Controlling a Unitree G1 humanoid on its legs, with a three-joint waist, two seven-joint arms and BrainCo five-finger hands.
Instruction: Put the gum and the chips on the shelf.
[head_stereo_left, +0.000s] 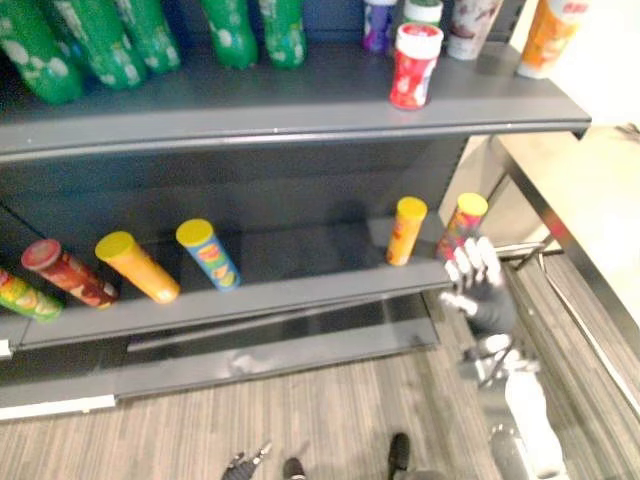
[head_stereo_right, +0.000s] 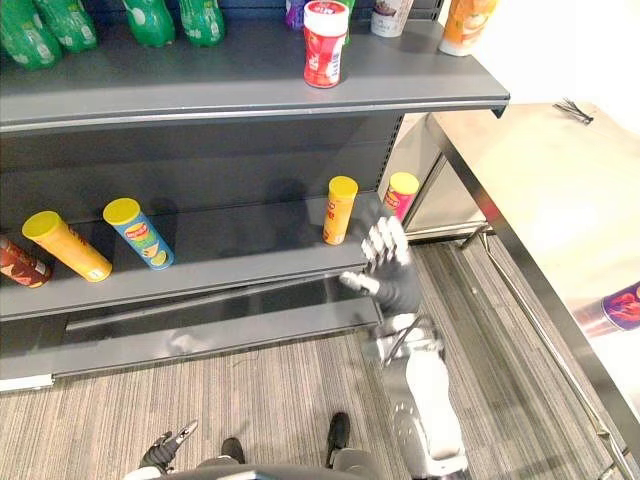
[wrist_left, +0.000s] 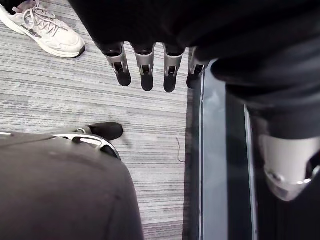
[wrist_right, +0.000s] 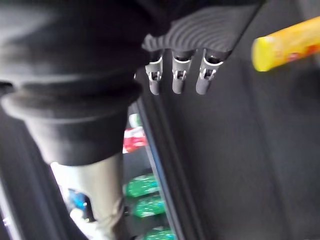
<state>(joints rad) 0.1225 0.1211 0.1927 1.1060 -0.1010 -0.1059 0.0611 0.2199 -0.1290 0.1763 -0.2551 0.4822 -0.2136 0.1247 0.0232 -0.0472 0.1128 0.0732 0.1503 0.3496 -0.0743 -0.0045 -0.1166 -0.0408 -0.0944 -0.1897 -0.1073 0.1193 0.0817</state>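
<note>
A red canister with a white lid (head_stereo_left: 414, 65) stands upright on the upper shelf (head_stereo_left: 300, 115), near its right end. On the lower shelf (head_stereo_left: 300, 285), an orange chips can with a yellow lid (head_stereo_left: 406, 230) and a pink can with a yellow lid (head_stereo_left: 462, 222) stand at the right end. My right hand (head_stereo_left: 478, 285) is raised just in front of these two cans, open, with straight fingers (wrist_right: 177, 75) and nothing in it. The yellow can (wrist_right: 287, 42) shows beside my hand. My left hand (wrist_left: 145, 65) hangs low over the carpet, open and empty.
More chips cans stand upright on the lower shelf: blue (head_stereo_left: 208, 253), orange (head_stereo_left: 137, 266), dark red (head_stereo_left: 68, 272). Green bottles (head_stereo_left: 100, 40) and cups line the upper shelf. A steel table (head_stereo_right: 540, 190) stands at the right. A person's white sneaker (wrist_left: 42, 27) is on the carpet.
</note>
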